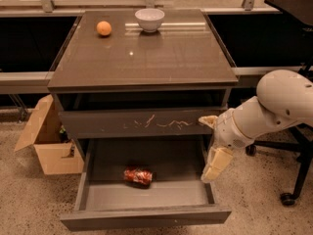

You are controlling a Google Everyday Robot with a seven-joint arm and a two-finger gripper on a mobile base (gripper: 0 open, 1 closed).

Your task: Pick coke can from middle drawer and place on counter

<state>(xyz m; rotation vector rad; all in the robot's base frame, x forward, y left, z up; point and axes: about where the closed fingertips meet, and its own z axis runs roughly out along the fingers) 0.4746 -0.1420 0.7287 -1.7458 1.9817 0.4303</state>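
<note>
The coke can [138, 176] lies on its side on the grey floor of the open middle drawer [146, 196], left of centre. The counter [146, 58] is the glossy dark top of the cabinet above. My gripper [211, 142] hangs at the end of the white arm, at the right edge of the drawer and just above its right wall. It is to the right of the can and apart from it. Its cream fingers [215, 163] stand apart, open and empty.
An orange [103, 28] and a white bowl [149, 19] sit at the back of the counter. A shut drawer front with white scratches [146, 124] is above the open drawer. A cardboard box [46, 143] stands at the left, a chair base [293, 180] at the right.
</note>
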